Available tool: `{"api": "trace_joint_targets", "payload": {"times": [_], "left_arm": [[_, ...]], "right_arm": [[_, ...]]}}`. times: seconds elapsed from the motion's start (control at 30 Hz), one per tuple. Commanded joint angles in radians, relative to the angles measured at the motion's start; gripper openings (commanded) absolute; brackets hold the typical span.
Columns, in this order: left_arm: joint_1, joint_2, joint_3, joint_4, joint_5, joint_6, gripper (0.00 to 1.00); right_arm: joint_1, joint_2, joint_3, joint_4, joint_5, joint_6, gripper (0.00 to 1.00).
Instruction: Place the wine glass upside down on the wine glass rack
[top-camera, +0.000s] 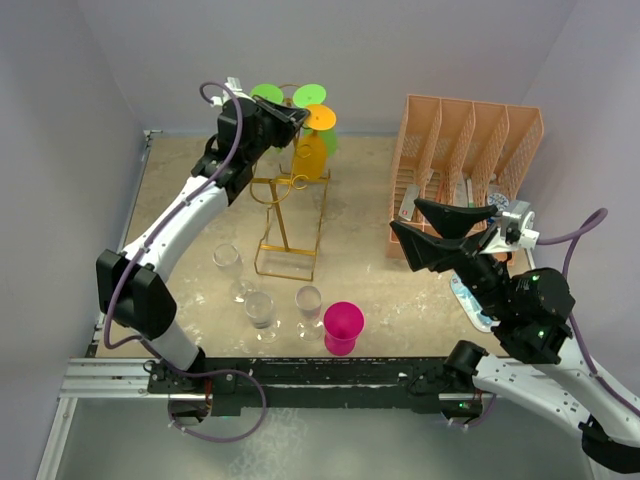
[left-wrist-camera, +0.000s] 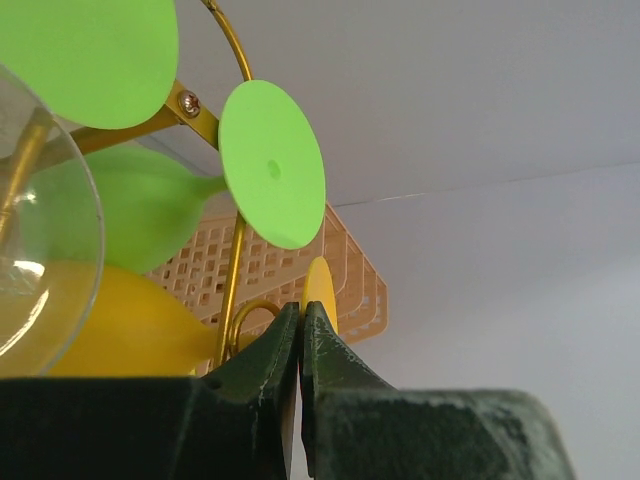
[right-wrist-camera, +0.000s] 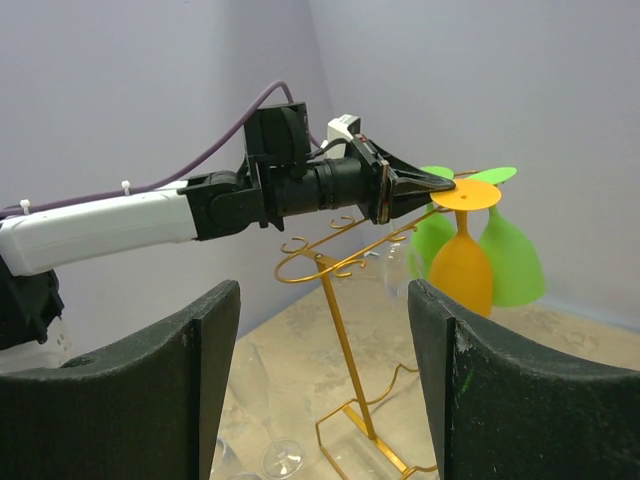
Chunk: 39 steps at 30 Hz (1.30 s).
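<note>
Table (top-camera: 370, 190): sandy top, purple walls around it. My left arm (top-camera: 190, 215) reaches far back and up to the rack top. My right arm (top-camera: 530, 310) sits near the right side, raised off the table.

Peach organizer (top-camera: 470, 150) is back right, well apart from the rack. My right gripper (top-camera: 404, 217) hangs in front of it, jaws spread wide with nothing between them, pointing left toward the rack.

Rack (top-camera: 288, 222) is gold wire and stands upright mid-table, its base flat on the top.

Three coloured glasses hang on it bowl down, foot up. The orange glass (right-wrist-camera: 462, 270) is on the near-right hook, its flat foot resting on the wire. Two green glasses (right-wrist-camera: 512, 258) hang just behind and beside it.

My left gripper (top-camera: 300, 117) is clenched, fingers pressed together, with its tips at the rim of the orange foot. They touch it. Its thin rim shows between the fingers.

Magenta glass (top-camera: 343, 325) stands upright at the near edge, right of centre.

Three clear glasses (top-camera: 260, 308) stand upright near the front, left of the magenta one, between it and my left arm.

In the left wrist view a clear bowl edge fills the left side. I can't tell where it hangs.
</note>
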Motion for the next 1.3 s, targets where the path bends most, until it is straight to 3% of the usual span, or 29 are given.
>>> {"api": "trace_joint_targets", "payload": {"times": [0.0, 0.7, 1.1, 1.27], "left_arm": [[0.013, -0.050, -0.006, 0.071, 0.016, -0.022, 0.00], [0.027, -0.102, -0.051, 0.049, -0.007, 0.010, 0.00], [0.027, -0.119, -0.046, -0.036, -0.062, 0.078, 0.07], [0.028, -0.124, -0.020, -0.110, -0.096, 0.142, 0.17]], "right_arm": [[0.003, -0.005, 0.005, 0.050, 0.024, 0.014, 0.70], [0.003, 0.013, -0.012, 0.068, 0.021, 0.027, 0.69], [0.003, 0.026, -0.013, 0.070, 0.031, 0.030, 0.69], [0.003, 0.032, -0.014, 0.071, 0.034, 0.032, 0.69]]}}
